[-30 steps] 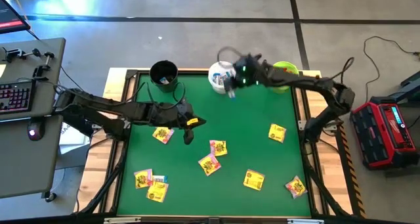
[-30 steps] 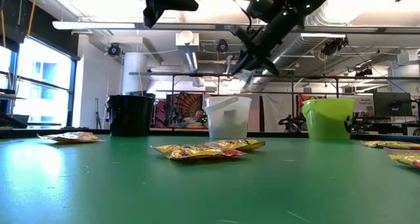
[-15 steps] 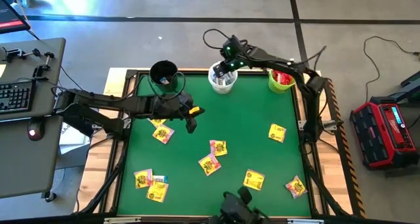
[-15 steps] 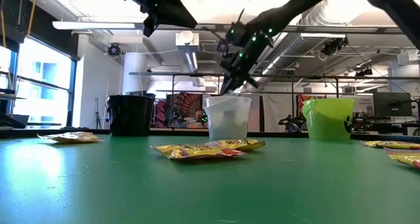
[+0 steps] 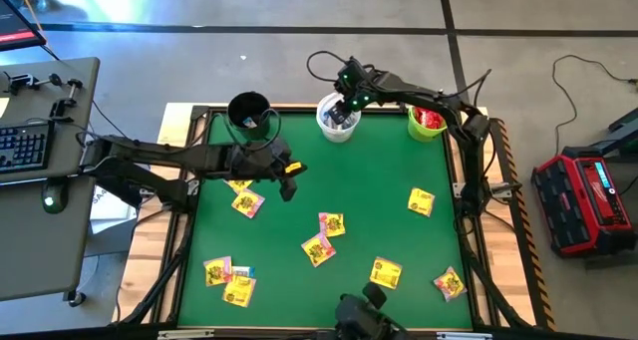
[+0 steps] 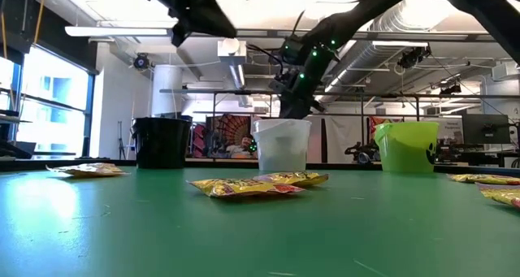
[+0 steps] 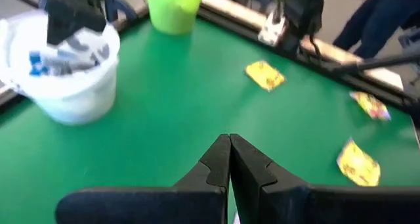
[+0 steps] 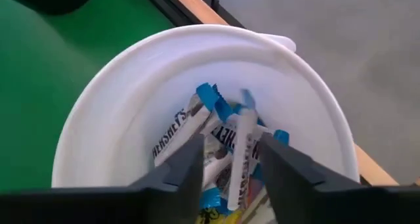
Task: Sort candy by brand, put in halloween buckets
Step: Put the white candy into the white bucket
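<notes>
Three buckets stand along the far edge: black point(image 5: 249, 111), white point(image 5: 337, 121) and lime green point(image 5: 427, 122), which holds red candy. My right gripper point(image 8: 233, 168) is open straight above the white bucket point(image 8: 197, 119). White-and-blue candy point(image 8: 230, 142) lies inside it, one packet showing between the fingers and apart from them. My left gripper point(image 5: 289, 187) hovers shut with nothing in it over the table's left half, near a yellow candy point(image 5: 247, 202). Several more yellow packets point(image 5: 331, 223) lie flat on the green table point(image 5: 379, 170).
A dark object reaches in at the table's near edge. A wooden frame point(image 5: 464, 180) borders the table. A desk with a keyboard point(image 5: 25, 146) stands to the left, and a red case point(image 5: 583, 200) lies on the floor to the right.
My right gripper has gone toward the table's left and far edge, from over the white bucket's near right rim to lower down, straight above the white bucket. My left gripper has drifted a little toward the far edge.
</notes>
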Robot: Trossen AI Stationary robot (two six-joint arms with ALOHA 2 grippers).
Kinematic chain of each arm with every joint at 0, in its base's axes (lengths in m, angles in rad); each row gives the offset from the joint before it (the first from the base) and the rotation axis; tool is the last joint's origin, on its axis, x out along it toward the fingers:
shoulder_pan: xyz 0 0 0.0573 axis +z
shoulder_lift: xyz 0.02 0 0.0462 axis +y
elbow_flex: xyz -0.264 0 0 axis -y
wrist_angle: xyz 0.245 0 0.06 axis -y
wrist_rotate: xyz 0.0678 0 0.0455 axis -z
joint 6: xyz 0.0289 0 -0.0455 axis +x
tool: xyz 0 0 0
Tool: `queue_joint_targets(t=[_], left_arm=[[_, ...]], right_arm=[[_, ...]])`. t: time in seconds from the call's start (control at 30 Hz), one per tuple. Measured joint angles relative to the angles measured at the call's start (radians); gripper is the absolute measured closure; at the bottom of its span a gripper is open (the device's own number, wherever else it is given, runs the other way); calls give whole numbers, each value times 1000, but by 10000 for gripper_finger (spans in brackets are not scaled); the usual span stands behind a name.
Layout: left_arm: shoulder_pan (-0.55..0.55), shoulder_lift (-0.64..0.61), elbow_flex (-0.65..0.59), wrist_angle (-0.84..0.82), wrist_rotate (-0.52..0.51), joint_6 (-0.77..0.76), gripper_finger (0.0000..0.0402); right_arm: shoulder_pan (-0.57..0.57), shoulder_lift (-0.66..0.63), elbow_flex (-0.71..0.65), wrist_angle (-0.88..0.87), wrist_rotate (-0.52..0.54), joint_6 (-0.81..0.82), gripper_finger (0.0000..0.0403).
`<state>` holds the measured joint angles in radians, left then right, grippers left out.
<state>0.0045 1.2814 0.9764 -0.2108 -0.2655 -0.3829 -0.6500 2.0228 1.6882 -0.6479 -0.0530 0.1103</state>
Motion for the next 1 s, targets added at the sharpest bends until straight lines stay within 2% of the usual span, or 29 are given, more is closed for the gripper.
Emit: queue_joint_targets(t=[0.17,0.3,0.37,0.43,0.53,0.6,0.63,0.77,0.9,1.0], left_arm=[[15,-82,0,-133,47,-19,401],[16,-157,0,-219,74,38,401],[16,-187,0,-283,76,66,401],[16,-211,0,-331,76,84,401],[15,-243,-1,-381,89,132,401],[15,-270,-17,-360,133,161,401],[15,-289,-36,-350,163,170,401],[15,-382,-122,-313,252,166,401],[3,-482,-203,-320,329,139,401],[-19,-538,-232,-371,378,132,401]], right_arm=[[3,-5,0,-15,27,2,210],[17,-42,0,-19,11,25,198],[38,-63,0,-2,13,32,215],[66,-77,0,0,19,57,249],[114,-86,0,11,40,107,325],[152,-86,0,21,75,137,377],[175,-86,0,24,95,143,390],[280,-86,0,46,175,212,385],[384,-85,0,64,262,279,400],[456,-85,0,73,290,346,400]])
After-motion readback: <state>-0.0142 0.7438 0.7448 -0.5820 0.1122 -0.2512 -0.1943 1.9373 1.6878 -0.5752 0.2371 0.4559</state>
